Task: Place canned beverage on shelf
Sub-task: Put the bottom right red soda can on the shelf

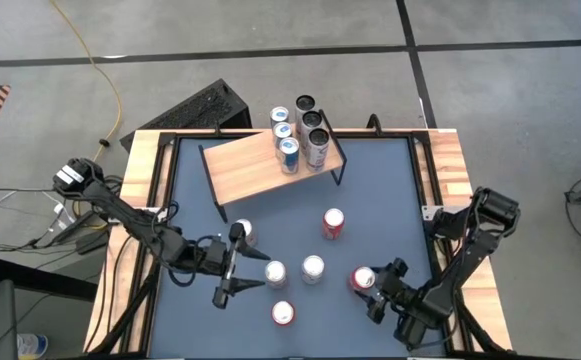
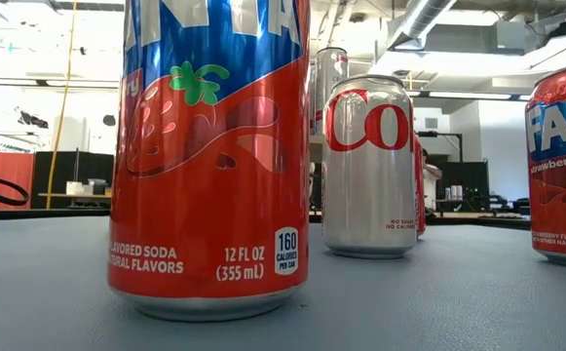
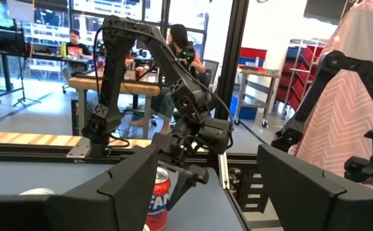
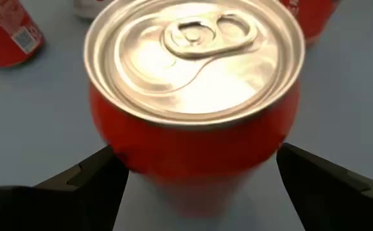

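Observation:
The shelf (image 1: pixel 255 168) stands at the table's far side with several cans (image 1: pixel 300 135) upright on its right end. Several more cans stand on the blue table. My right gripper (image 4: pixel 196 160) is open at the near right, one finger on each side of a red can (image 1: pixel 362 278) that stands upright. My left gripper (image 1: pixel 232 268) is open left of centre, with nothing between its fingers. A silver can (image 1: pixel 275 272) stands just ahead of it and another can (image 1: pixel 243 232) beside its far finger. My right gripper has its fingers (image 4: pixel 103 170) level with the red can's side wall (image 4: pixel 192 151), slanting down from the table's near right. I cannot tell whether they touch it. The can stands upright on the table.
Loose cans stand mid-table: a red one (image 1: pixel 333 223), a silver one (image 1: pixel 312 268) and one near the front edge (image 1: pixel 283 313). The low view is filled by a strawberry soda can (image 2: pixel 209 156), with a silver can (image 2: pixel 368 166) behind it. People sit beyond the table (image 3: pixel 180 45).

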